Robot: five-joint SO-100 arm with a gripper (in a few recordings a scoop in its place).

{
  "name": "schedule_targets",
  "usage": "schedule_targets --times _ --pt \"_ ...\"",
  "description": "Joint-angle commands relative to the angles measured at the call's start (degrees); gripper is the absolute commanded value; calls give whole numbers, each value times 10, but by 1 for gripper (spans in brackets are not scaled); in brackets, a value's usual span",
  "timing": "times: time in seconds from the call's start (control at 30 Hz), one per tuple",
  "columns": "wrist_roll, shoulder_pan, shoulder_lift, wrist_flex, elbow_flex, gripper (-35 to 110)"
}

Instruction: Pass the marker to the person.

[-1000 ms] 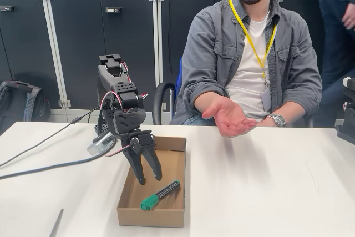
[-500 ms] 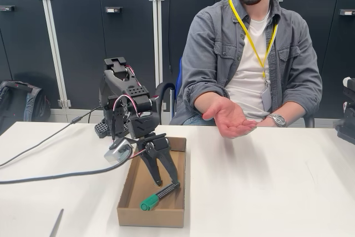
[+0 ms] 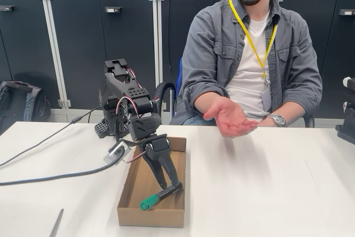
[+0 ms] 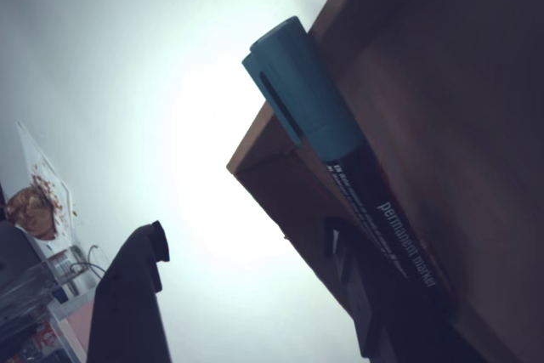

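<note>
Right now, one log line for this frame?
phase: reaching | pincer: open, down in cardboard box, at marker's dark end | marker: lying in box | person's hand: open, palm up

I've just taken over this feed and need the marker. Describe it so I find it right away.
On the white table, look in the shallow open cardboard box in front of the seated person. The marker lies slanted on its floor under the end effector: thick, dark body, green cap, unlike the thin grey rod outside the box.

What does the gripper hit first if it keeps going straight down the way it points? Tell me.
Most likely the marker: the gripper points down into the cardboard box, fingers at the marker's dark body. Contact can't be judged.
</note>
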Motion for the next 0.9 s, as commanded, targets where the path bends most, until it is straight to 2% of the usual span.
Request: schedule_targets --times 0.0,0.2,0.5,0.77,0.87 --pt "8 2 10 18 -14 40" --pt "40 -10 22 59 44 40" --pt "107 -28 19 129 45 40" --pt "267 -27 5 235 60 42" --pt "337 -4 22 226 85 42"
